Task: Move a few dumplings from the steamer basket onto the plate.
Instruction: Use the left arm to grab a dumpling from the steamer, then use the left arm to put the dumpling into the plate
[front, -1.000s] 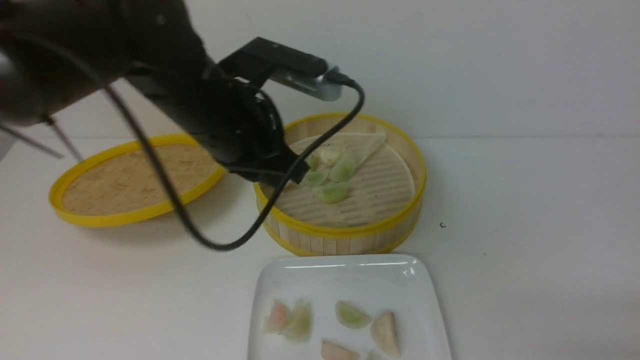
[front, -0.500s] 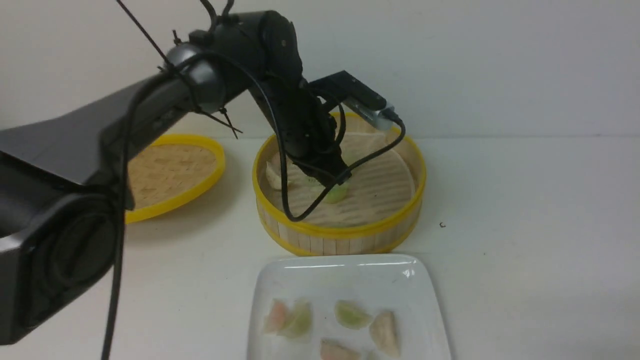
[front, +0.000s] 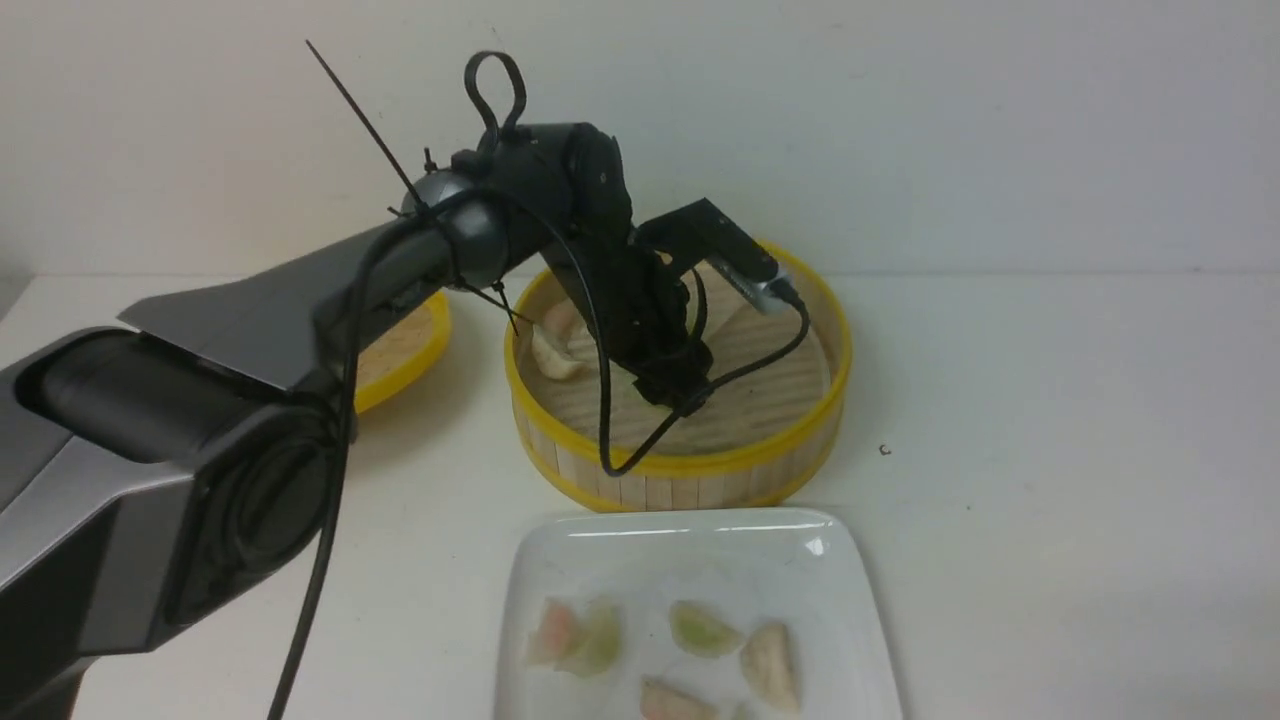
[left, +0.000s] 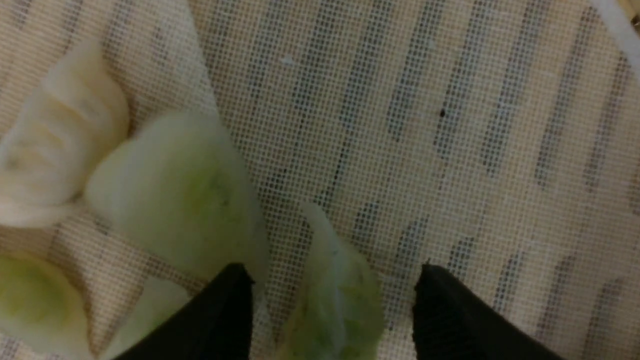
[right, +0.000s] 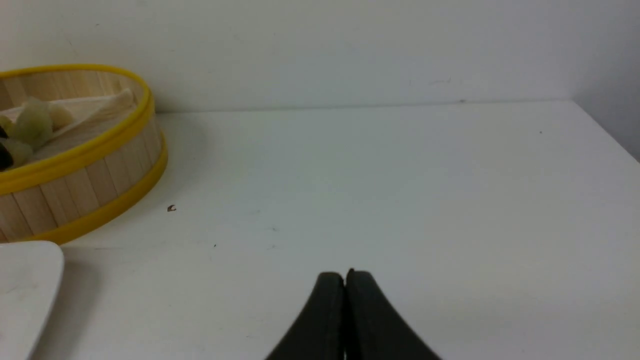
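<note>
The steamer basket (front: 690, 482) stands mid-table, with a white dumpling (front: 553, 355) at its left inner wall. My left gripper (front: 682, 392) reaches down into it. In the left wrist view it (left: 334, 280) is open just above the paper liner (left: 450, 125). A pale green dumpling (left: 340, 305) lies between its jaws, apart from both. Another green dumpling (left: 185, 195) and a white one (left: 65, 130) lie beside. The plate (front: 700, 555) in front holds several dumplings (front: 705, 630). My right gripper (right: 345, 274) is shut and empty over bare table, right of the basket (right: 75, 165).
The flat woven lid (front: 405, 345) lies left of the basket, mostly behind my left arm. The left arm's cable (front: 620, 440) hangs over the basket's front rim. A plate corner (right: 25, 280) shows in the right wrist view. A small dark speck (front: 884, 450) lies on the table.
My left arm has swung right and forward, and its gripper has dropped into the basket over the green dumplings, hiding them from the front. The plate's dumplings have not moved.
</note>
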